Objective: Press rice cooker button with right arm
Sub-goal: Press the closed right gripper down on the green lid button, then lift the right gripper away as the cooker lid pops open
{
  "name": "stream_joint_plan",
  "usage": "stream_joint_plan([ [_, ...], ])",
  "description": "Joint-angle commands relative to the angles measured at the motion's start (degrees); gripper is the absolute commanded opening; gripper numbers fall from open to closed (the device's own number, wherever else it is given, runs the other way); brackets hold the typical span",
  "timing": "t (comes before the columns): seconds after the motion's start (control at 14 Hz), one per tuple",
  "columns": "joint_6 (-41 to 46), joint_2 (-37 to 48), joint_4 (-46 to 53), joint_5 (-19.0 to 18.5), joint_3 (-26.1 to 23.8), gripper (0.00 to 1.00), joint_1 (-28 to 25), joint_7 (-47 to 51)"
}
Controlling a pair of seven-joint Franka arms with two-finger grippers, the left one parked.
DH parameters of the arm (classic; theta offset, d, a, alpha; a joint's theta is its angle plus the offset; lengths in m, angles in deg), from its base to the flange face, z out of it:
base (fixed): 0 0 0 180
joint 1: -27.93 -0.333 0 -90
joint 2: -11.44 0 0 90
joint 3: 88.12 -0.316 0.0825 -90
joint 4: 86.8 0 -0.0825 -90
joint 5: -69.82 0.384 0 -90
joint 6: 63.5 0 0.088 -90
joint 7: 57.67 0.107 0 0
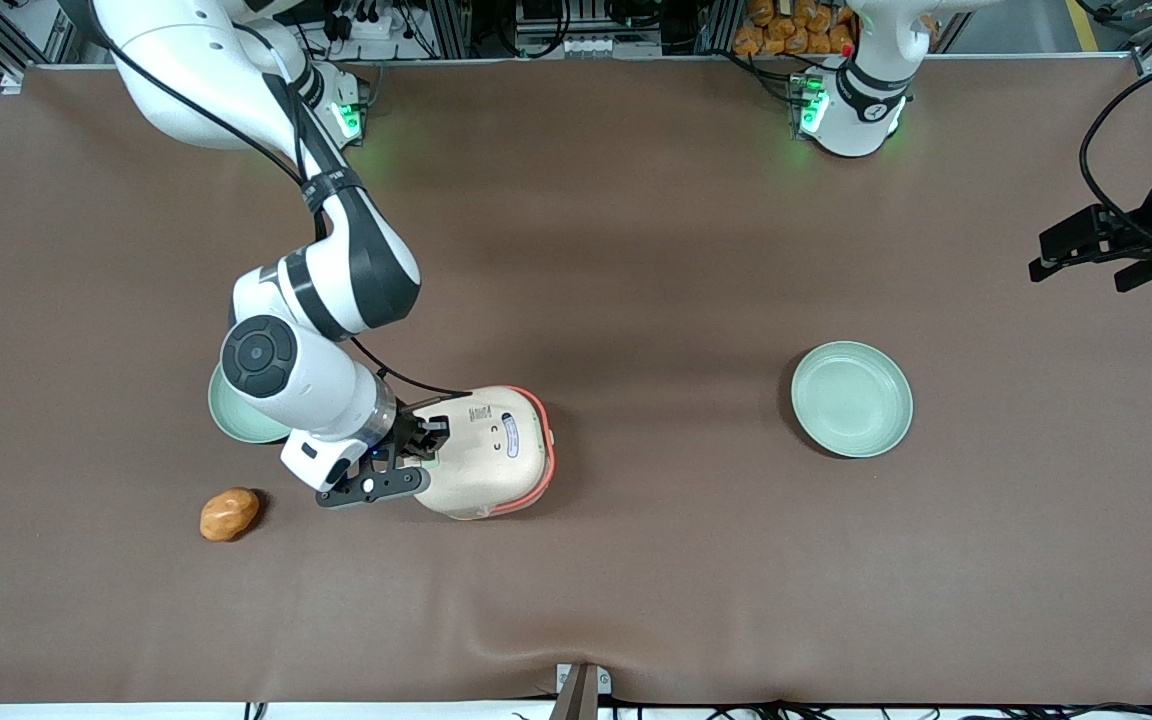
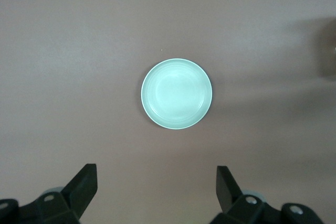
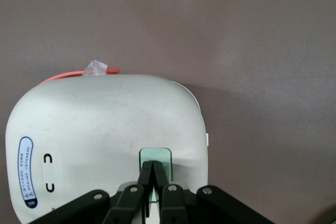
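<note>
The rice cooker is cream-white with orange-red trim and a blue-outlined oval label on its lid; it stands on the brown table. It also shows in the right wrist view, with a pale green button on its lid. My right arm reaches down to the cooker from the working arm's end. Its gripper is shut, with nothing between the fingers. In the right wrist view the gripper has its closed fingertips on the green button.
A pale green plate lies toward the parked arm's end, also in the left wrist view. Another pale green plate is partly hidden under my right arm. A brown bread roll lies nearer the front camera than that plate.
</note>
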State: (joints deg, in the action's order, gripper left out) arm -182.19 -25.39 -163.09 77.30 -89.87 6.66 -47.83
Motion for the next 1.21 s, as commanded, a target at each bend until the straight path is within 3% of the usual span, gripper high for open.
stream_joint_plan([
  [0.0, -1.55, -1.67, 0.17, -1.77, 0.43, 0.08, -0.18, -0.26],
  [0.79, -1.11, -1.41, 0.7, -1.59, 0.43, 0.08, -0.27, 0.09],
  [1.14, 5.03, 3.42, 1.49, 1.65, 0.25, 0.11, 0.17, 0.62],
])
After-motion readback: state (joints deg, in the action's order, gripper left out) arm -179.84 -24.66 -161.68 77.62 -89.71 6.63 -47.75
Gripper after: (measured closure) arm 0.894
